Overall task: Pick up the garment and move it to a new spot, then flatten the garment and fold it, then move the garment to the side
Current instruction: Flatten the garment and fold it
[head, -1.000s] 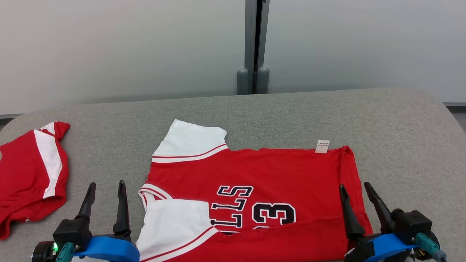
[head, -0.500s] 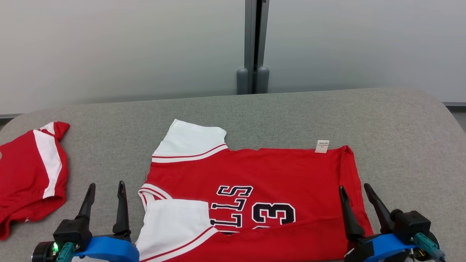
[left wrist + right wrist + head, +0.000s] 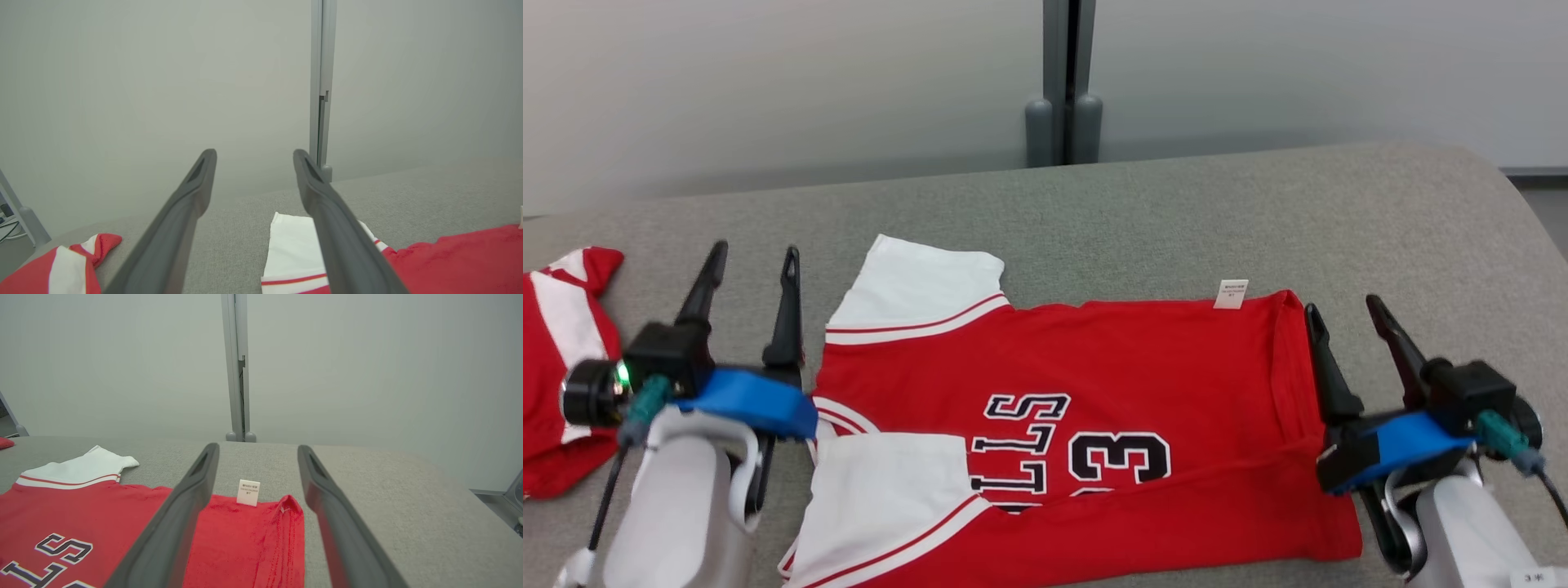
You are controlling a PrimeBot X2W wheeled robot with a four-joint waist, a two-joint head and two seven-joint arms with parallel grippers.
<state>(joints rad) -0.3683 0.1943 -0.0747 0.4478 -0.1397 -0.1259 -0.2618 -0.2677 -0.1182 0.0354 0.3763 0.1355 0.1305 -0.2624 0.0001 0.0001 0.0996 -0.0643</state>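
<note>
While the garment [image 3: 1094, 384] lies flat across the middle of the worktop [image 3: 1176, 212], its near edge already turned over the lettering, the folding step appears to be in hand. The left pincer [image 3: 755, 249] and right pincer [image 3: 1341, 306] flank it, both spread and empty. The next move likely calls for lowering both onto an edge and pinching it.
</note>
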